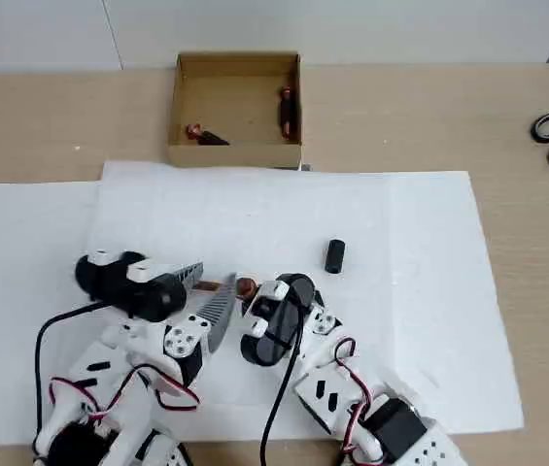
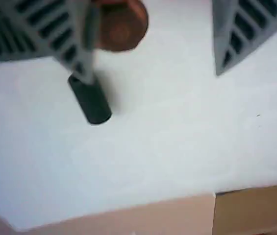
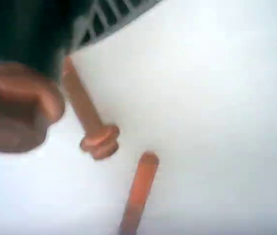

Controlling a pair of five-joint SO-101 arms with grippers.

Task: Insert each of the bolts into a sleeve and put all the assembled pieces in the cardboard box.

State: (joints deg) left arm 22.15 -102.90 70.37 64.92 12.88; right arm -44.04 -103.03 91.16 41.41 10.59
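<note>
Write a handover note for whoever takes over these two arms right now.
Left gripper: jaws open, holding nothing.
Right gripper: looks shut on a bolt, close beside the left one.
Two more bolts lie loose on the paper. One sleeve lies alone, apart from both arms.
Done: two assembled pieces in the cardboard box.
Left: sleeve the remaining bolts and box them.

Bright, even overhead light turns the white paper sheet [image 1: 410, 291] nearly featureless in the high view, leaving only faint, soft-edged shadows beside the black sleeve [image 1: 334, 255] toward 4 o'clock and under the arms [image 1: 284, 330] around 6 to 7 o'clock.
</note>
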